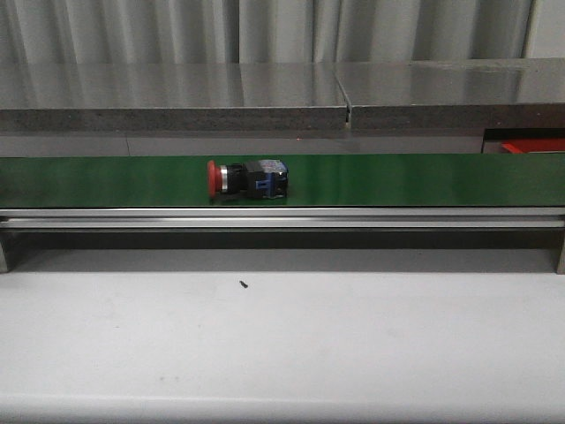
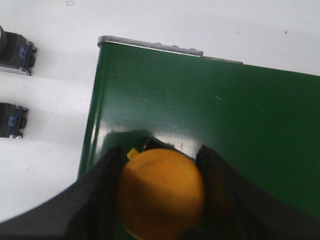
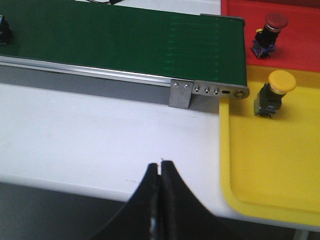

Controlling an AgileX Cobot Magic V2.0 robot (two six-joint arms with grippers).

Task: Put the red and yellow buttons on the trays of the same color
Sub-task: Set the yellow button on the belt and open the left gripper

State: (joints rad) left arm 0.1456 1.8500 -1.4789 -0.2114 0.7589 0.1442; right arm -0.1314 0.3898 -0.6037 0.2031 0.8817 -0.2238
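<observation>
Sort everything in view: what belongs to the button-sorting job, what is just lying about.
Job:
red button on belt
yellow button in left gripper
red tray
yellow tray
sorted red button
sorted yellow button

Lying about:
small dark speck on table

My left gripper [image 2: 160, 200] hides the yellow button's [image 2: 161, 192] body; its cap runs off the frame's edge. In the front view, only a sliver of the red tray [image 1: 532, 145] shows, far right.
</observation>
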